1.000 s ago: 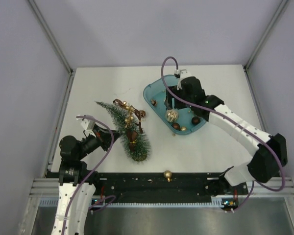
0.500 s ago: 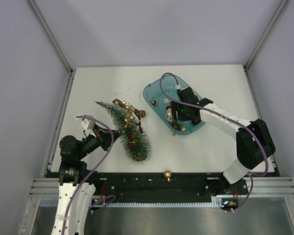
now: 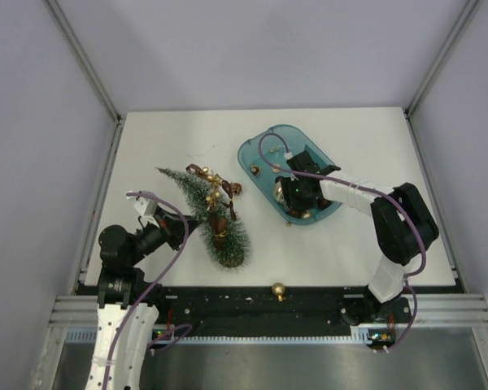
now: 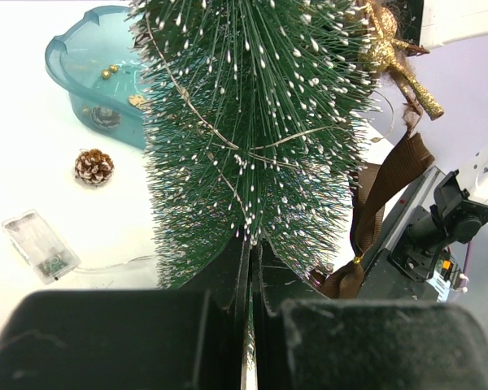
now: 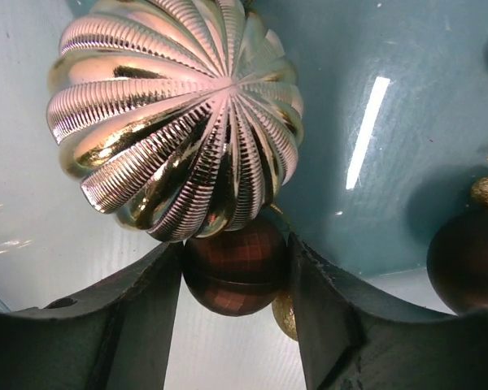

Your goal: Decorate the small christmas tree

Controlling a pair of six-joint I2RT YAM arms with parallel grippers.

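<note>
right gripper [image 5: 236, 258] poised to take a brown plaid ball [image 5: 236, 280] from the teal tray [image 3: 252, 150]

part open, straddling the ball closely, firm hold not confirmed; close gently, lift straight up, clear of the ribbed gold ball [image 5: 175, 122] at 12 o'clock. small christmas tree [image 3: 207, 213] held up at 8 o'clock from the tray, tip toward 10. left gripper [image 4: 250, 301] closed to a slit at the bristles, holding the tree. white tabletop [image 3: 163, 146], pale lilac walls.

arms [image 3: 356, 192]: white shells, black joints | cables [image 3: 262, 148]: purple loops
</note>
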